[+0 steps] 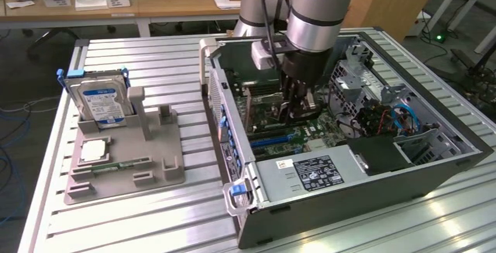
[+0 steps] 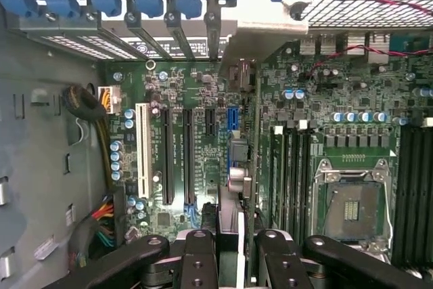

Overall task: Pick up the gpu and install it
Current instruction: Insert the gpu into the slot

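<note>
The gpu (image 2: 238, 167) stands edge-on inside the open computer case (image 1: 372, 201), clamped between the closed fingers of the gripper (image 2: 233, 255). It hangs over the motherboard (image 2: 203, 79), just beside the black expansion slots (image 2: 166, 153). Its bracket end is near the case's rear wall.

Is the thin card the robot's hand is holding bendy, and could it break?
Probably stiff: the gpu runs straight, edge-on, out from the hand without sagging. Likely light, since it looks so thin. Maybe fragile too: small parts stick out from its side, so a hard push against the motherboard seems risky.
</note>
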`<action>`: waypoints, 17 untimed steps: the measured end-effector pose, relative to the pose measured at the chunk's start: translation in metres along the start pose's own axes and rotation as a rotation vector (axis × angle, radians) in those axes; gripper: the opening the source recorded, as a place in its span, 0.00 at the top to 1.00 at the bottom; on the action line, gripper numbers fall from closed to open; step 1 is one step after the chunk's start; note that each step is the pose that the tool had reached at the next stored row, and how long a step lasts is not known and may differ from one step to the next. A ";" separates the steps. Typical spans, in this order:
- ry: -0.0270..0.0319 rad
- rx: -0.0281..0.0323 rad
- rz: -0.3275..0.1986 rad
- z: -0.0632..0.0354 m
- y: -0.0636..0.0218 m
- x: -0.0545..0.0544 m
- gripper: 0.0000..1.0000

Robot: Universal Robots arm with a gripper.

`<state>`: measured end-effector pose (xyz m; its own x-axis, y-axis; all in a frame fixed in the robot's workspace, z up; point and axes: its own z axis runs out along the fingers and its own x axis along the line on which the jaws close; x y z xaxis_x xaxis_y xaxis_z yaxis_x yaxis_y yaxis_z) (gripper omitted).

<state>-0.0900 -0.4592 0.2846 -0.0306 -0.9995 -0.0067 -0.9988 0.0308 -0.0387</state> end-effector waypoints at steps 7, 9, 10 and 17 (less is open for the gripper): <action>-0.0002 -0.0002 0.000 0.0073 0.0036 0.001 0.72; -0.0002 -0.0002 0.000 0.0101 0.0037 0.001 0.72; -0.0001 -0.0002 0.000 0.0118 0.0038 0.001 0.72; -0.0001 -0.0010 0.000 0.0240 0.0085 0.001 0.72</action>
<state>-0.0976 -0.4600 0.2603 -0.0309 -0.9995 -0.0069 -0.9988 0.0311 -0.0377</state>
